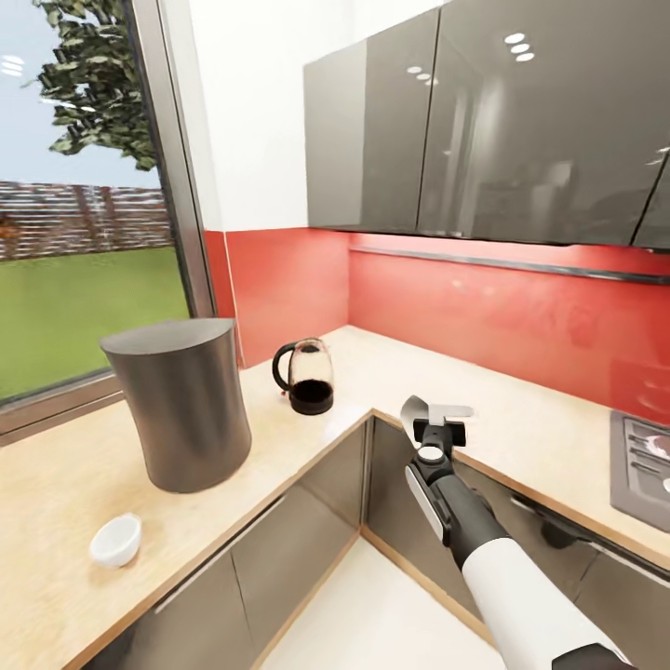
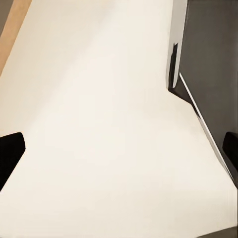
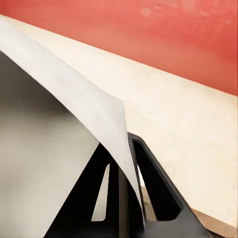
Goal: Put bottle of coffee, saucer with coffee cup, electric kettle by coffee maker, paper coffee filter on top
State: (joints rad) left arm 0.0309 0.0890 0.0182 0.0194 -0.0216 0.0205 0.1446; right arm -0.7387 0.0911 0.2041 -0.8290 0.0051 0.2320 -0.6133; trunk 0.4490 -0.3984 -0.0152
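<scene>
The right gripper (image 1: pixel 437 416) is pinched closed on the paper coffee filter (image 1: pixel 426 409), the sheet nipped between its fingers (image 3: pixel 148 183) and fanning upward. It looks feather-light and floppy, easily creased, so an edge hold like this seems right. From the coffee maker (image 1: pixel 181 414), gripper and filter hang well off toward the countertop (image 1: pixel 521 437) corner; the electric kettle (image 1: pixel 305 374) stands between, the coffee cup (image 1: pixel 115 540) just in front.

The head camera is looking down over the counter (image 1: pixel 521 409) corner; the right wrist camera is sharing it, close; the left wrist camera is facing floor (image 2: pixel 99 124).
</scene>
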